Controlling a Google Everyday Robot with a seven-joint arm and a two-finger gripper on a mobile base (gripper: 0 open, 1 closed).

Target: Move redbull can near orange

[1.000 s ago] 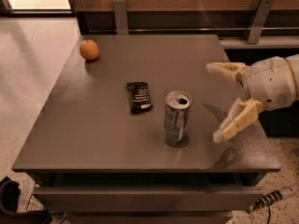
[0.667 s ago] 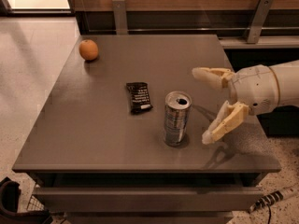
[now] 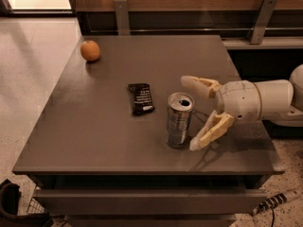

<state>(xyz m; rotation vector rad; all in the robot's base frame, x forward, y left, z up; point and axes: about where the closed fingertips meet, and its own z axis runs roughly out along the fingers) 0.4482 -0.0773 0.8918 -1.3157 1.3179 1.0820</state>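
The redbull can (image 3: 179, 120) stands upright on the grey table (image 3: 94, 126), right of centre, its pull-tab top showing. My gripper (image 3: 193, 113) comes in from the right, level with the can. Its two cream fingers (image 3: 208, 132) are spread wide, one behind the can's top and one at its lower right. They bracket the can's right side without closing on it. The orange (image 3: 90, 50) sits at the far left corner of the table, well away from the can.
A flat black snack wrapper (image 3: 141, 98) lies just left of the can, between it and the orange. A wooden wall with metal brackets (image 3: 121, 16) runs along the table's far edge. The floor (image 3: 33, 60) lies to the left.
My gripper has moved left toward the can. Its open fingers now reach the can's right side. The can, wrapper and orange have not moved.
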